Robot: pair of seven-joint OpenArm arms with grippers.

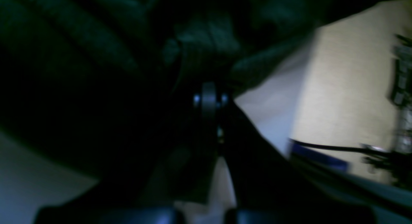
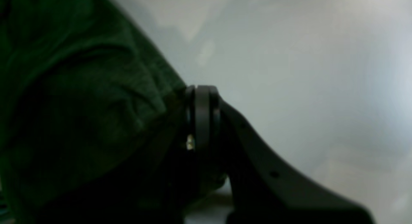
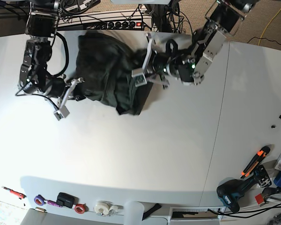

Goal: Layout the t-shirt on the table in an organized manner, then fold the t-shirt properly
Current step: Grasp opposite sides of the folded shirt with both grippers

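Here, a dark forest-green knit cotton t-shirt [image 3: 107, 75] lies bunched in a rumpled heap toward the far edge of the broad white smooth surface [image 3: 145, 154], held at opposite sides by two black robot arms. The right gripper [image 3: 77, 89] has its fingers [image 2: 202, 117] closed on the cloth at one side of the heap, green folds filling that wrist view beside them. The left gripper [image 3: 147, 65] has its fingers [image 1: 209, 101] pinched shut on the cloth at the other side; its wrist view is dark and blurred. Along the near edge sit a cordless drill [image 3: 234, 192] and rolls of tape [image 3: 103, 207].
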